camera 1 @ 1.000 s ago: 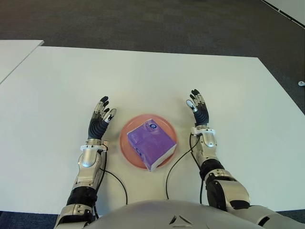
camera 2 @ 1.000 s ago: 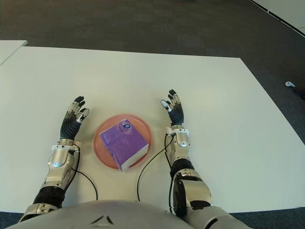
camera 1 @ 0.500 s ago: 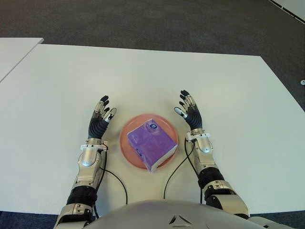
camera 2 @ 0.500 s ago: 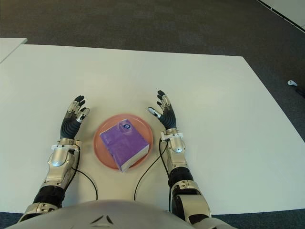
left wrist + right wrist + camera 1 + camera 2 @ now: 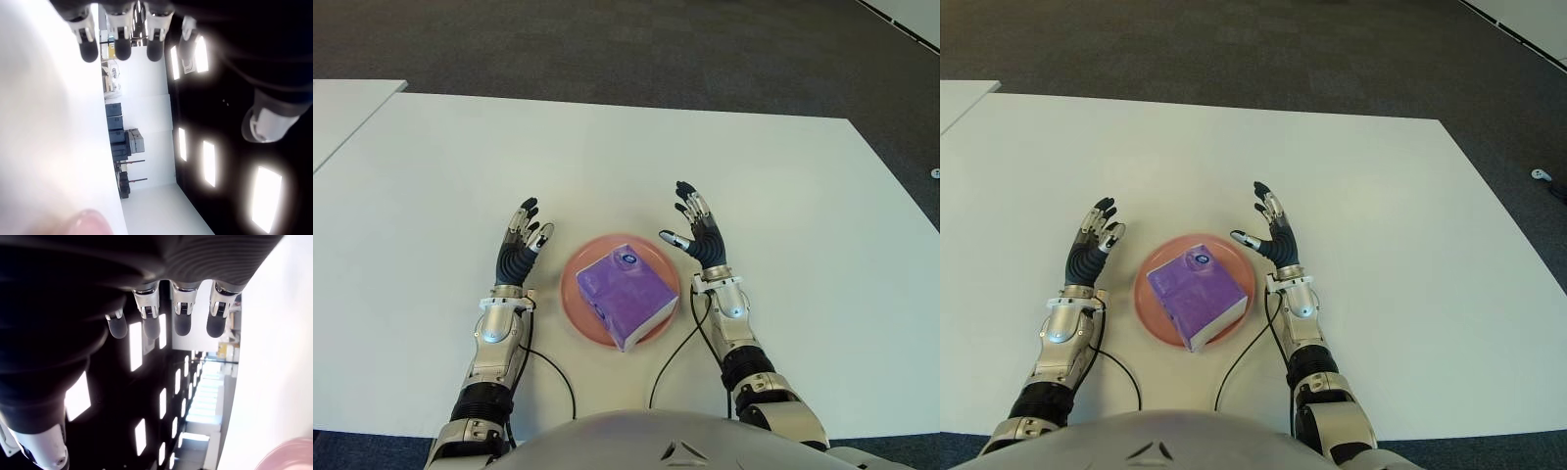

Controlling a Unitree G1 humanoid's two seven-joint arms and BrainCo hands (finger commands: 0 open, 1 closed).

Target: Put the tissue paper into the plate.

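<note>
Left eye view: the purple soft pack of tissue paper [image 5: 626, 294] lies in the round pink plate [image 5: 576, 311] on the white table [image 5: 431, 176]. Left hand [image 5: 517, 253] and right hand [image 5: 699, 238] flank it.

Wrist views: both hands' fingers [image 5: 117, 29] are spread and hold nothing.

— What lay around the white surface [image 5: 607, 157]?

— Dark grey carpet [image 5: 607, 39] spread beyond its far edge and down its right side. A second white table [image 5: 342, 108] showed just off its left far corner, with only a thin seam between them.

— Anything else on the floor?

— A small white object [image 5: 934, 172] sat on the carpet to the right of the surface. Farther off, the wrist views showed bright rectangular ceiling lights [image 5: 209, 164] and dark cabinets [image 5: 117, 129] against a pale wall.
</note>
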